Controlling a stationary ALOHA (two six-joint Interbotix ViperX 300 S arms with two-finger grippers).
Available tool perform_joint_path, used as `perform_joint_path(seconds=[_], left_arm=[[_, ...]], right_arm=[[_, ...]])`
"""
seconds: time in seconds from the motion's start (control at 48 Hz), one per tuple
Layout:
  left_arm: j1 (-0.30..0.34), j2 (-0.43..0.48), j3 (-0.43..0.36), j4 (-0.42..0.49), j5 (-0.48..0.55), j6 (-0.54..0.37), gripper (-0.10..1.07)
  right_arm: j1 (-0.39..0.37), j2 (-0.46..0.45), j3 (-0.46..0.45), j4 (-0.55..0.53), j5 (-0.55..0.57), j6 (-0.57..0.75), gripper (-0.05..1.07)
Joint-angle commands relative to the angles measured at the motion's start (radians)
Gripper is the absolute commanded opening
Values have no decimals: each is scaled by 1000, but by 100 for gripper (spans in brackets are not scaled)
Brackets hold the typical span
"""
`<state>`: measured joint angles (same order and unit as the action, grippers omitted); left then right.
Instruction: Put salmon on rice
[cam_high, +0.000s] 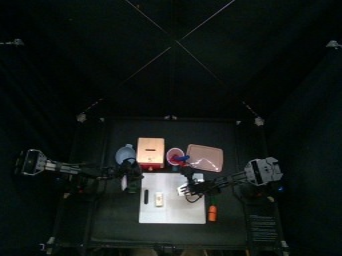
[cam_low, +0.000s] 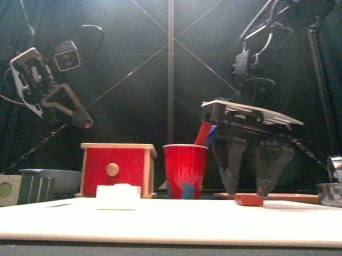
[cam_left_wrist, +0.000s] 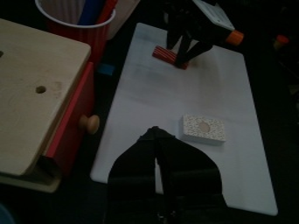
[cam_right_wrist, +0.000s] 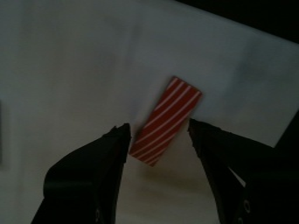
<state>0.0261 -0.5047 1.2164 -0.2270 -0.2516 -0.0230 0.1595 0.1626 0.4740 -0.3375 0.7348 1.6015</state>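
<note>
The salmon (cam_right_wrist: 167, 131), a small red-and-white striped oblong, lies flat near one corner of the white mat (cam_right_wrist: 70, 61). My right gripper (cam_right_wrist: 159, 133) stands open over it, one jaw on each side, not closed on it. In the front view the salmon (cam_low: 249, 199) sits on the mat between the lowered jaws of the right gripper (cam_low: 247, 185). The rice (cam_left_wrist: 204, 127), a whitish block, rests on the mat (cam_left_wrist: 228, 79) apart from the salmon (cam_left_wrist: 170, 56); in the top view the rice (cam_high: 158, 199) is left of the right gripper (cam_high: 198, 186). My left gripper (cam_left_wrist: 156, 133) hangs shut and empty above the mat's near end.
A red box with a pale wooden top (cam_left_wrist: 35, 96) and a red cup (cam_left_wrist: 76, 17) stand behind the mat. A tray (cam_high: 205, 155) lies behind the mat. An orange item (cam_high: 211, 212) stands off the mat's front right corner.
</note>
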Motion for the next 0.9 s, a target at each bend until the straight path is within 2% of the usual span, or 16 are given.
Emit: perform_joint_path(seconds=[0.0,0.125,0.312,0.875], left_arm=[[3,0,-11,2,-9,0,30],[5,0,-8,2,-9,0,30],[6,2,-6,2,-9,0,30],[12,0,0,0,-9,0,30]], right_arm=[[6,-28,-40,-21,2,-5,89],[25,-29,-71,-48,11,3,89],[41,-23,-84,-18,23,-6,89],[43,23,-31,31,26,-6,89]])
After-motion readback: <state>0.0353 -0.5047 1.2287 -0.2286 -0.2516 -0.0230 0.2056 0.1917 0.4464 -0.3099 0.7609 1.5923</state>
